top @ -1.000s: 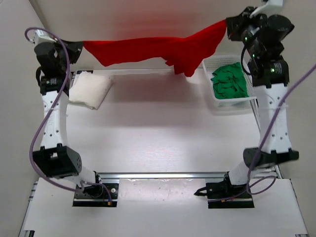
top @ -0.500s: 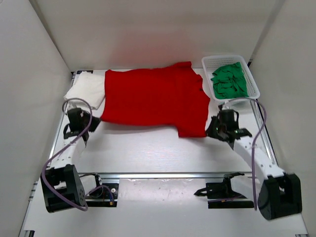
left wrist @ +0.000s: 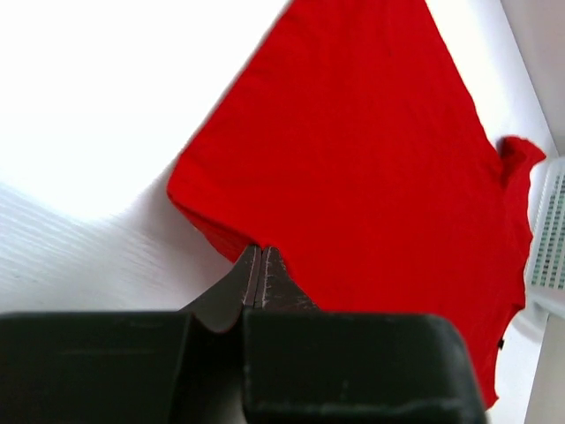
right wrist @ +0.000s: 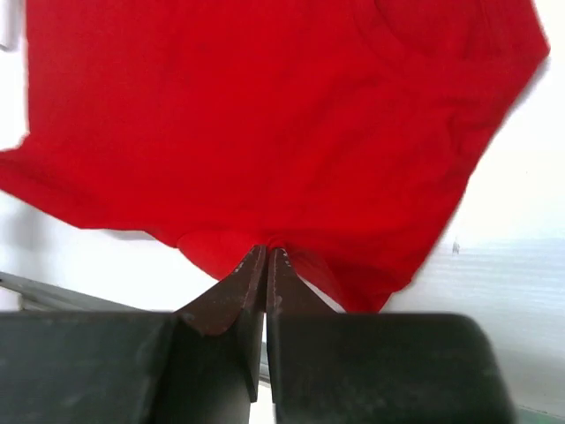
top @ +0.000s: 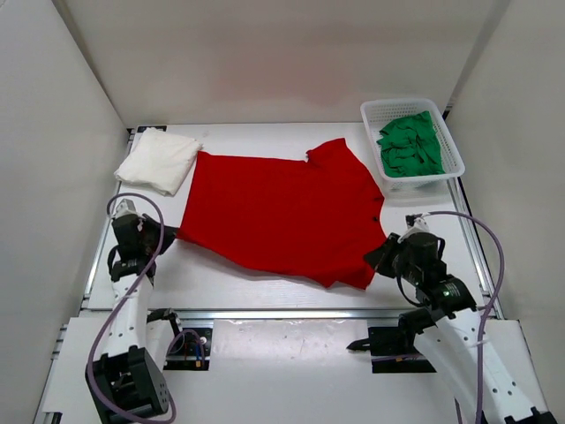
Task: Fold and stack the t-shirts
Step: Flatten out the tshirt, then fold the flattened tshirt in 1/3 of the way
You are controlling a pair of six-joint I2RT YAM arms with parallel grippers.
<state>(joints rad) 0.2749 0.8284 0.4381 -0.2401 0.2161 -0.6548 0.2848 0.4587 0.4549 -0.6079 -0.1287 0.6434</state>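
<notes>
Pincers low near bottom of frame. Left pincer (top: 168, 233) clamped shut on red shirt (top: 282, 216) corner, lower left; right pincer (top: 381, 258) clamped shut on opposite near corner, lower right. Two-corner hold probably meant to lay cloth taut and flat on counter (top: 221, 287) for folding. Red shirt spreads away from both pincers across frame centre. Beyond: folded white shirt (top: 159, 161) upper left; green shirt (top: 410, 146) crumpled in basket (top: 369, 113) upper right.

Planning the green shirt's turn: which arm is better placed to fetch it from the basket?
Right, probably. The green shirt lies in the basket at the far right, nearer the right gripper; the left gripper sits across the red shirt. Both jaws grip that shirt's near edge, so release first.
</notes>
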